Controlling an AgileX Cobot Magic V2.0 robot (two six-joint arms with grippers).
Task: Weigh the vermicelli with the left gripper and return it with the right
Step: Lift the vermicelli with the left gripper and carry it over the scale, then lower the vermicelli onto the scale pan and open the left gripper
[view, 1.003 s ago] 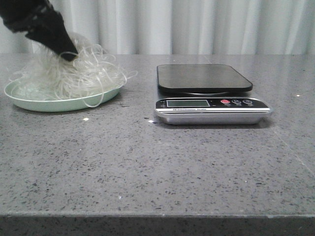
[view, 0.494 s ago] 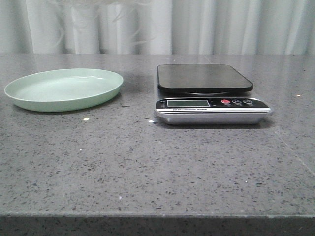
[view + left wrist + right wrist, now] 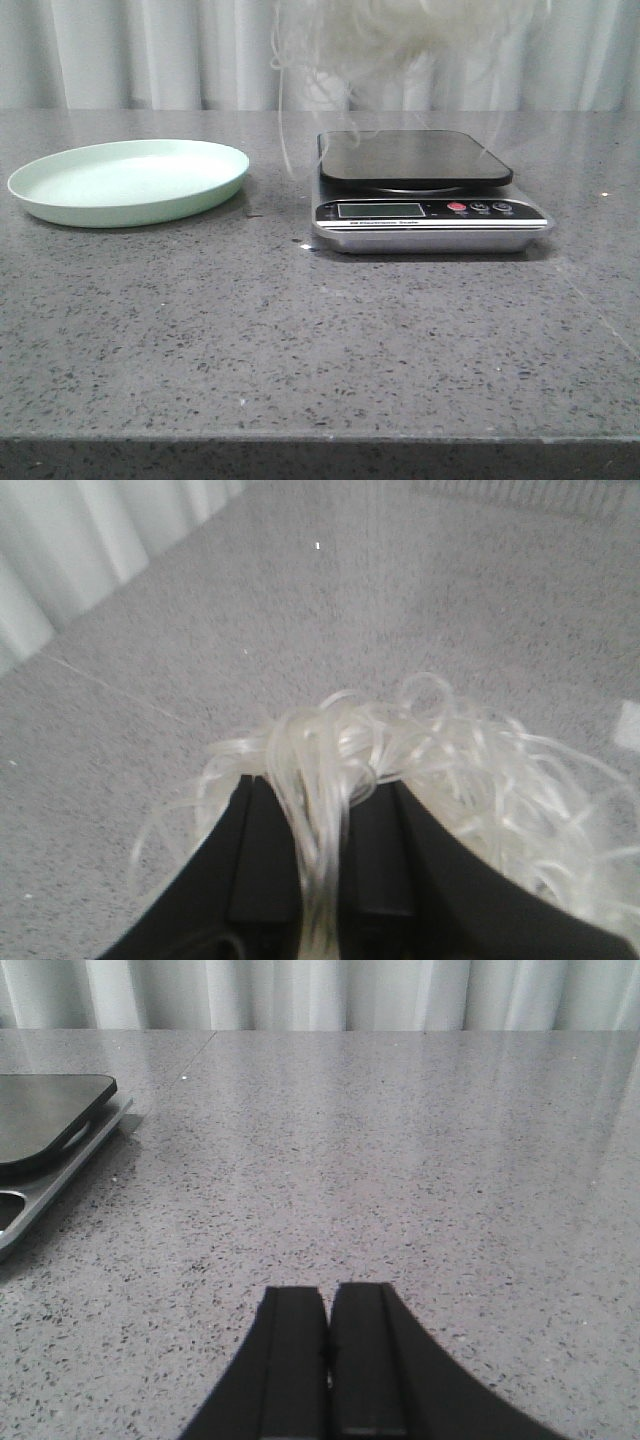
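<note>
- Between the two black fingers [image 3: 262, 865] of the left gripper [image 3: 322, 880], a bundle of vermicelli [image 3: 400, 770] is pinched; the fingers stand close together, with only the strands filling the narrow slot.
- From that pinch the pale strands fan out past the fingertips in a loose, looping tangle above the speckled grey countertop [image 3: 300, 610].
- Over the kitchen scale [image 3: 425, 190] in the front view, the vermicelli [image 3: 410, 40] hangs in the air at the top edge of the picture; a few thin loops trail down toward the black weighing platform [image 3: 415, 158], and I cannot tell whether any touch it. The gripper itself is out of that view.
- Left of the scale and well apart from it, the pale green plate [image 3: 130, 185] sits on the countertop with nothing on it.
- Low over bare countertop, the right gripper [image 3: 328, 1360] has its fingers pressed together with nothing between them; the scale [image 3: 50, 1150] lies off to one side.
</note>
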